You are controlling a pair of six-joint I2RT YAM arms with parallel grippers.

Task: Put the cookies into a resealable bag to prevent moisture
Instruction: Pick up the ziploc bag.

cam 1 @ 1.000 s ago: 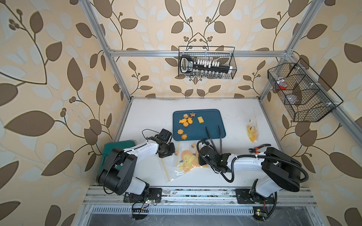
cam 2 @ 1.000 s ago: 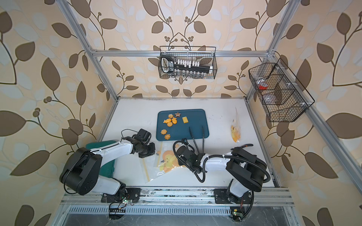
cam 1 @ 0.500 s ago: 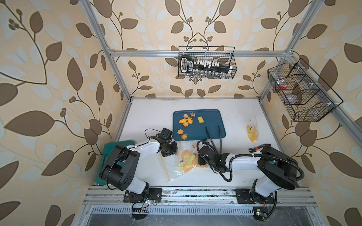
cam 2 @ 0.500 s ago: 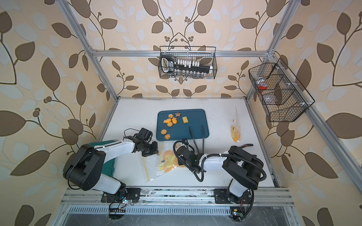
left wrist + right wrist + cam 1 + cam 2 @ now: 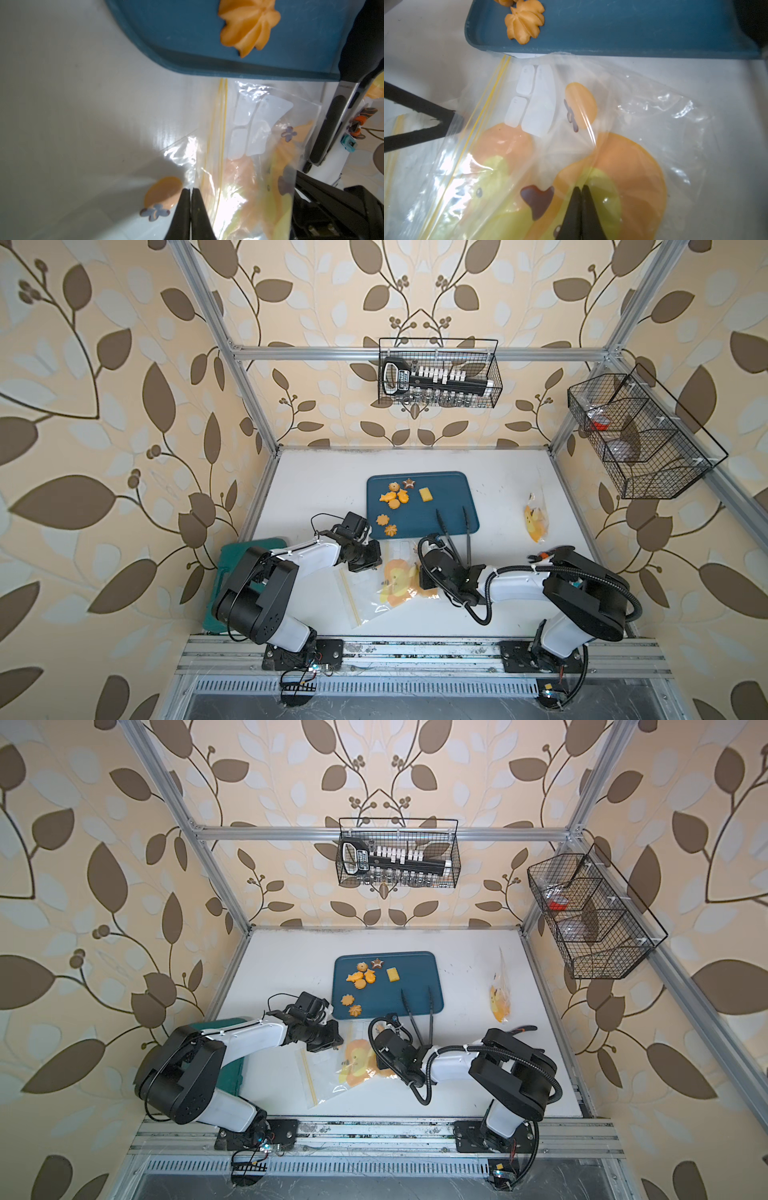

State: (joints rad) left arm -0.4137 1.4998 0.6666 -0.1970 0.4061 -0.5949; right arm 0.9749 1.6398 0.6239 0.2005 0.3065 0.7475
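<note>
The cookies [image 5: 392, 502] are all on the blue tray [image 5: 449, 493], which sits mid-surface [image 5: 324, 489], a little nearer the back edge than the front. They are bunched on the tray's left half: a cluster toward its back, and two flower shapes nearer its front rim. Both wrist views show one of those flowers [image 5: 249, 27] just inside that rim.

The resealable bag [image 5: 374, 593], clear with an orange and yellow cartoon print, lies flat between the tray and the surface's front edge. Its yellow zip strip runs up to the tray's rim.

The left gripper [image 5: 190, 192] is at the zip side of the bag. Its fingers are pressed together with only a sliver between them, and I cannot tell whether film is caught there. The right gripper [image 5: 580, 190] is down on the printed middle of the bag, fingers pressed together, with creases in the film running to their tips as though a fold is pinched.

Black tongs [image 5: 467, 535] lie with their tips apart on the tray's right half and their other end off its front rim. A second printed bag [image 5: 534, 522] rests near the right edge.
</note>
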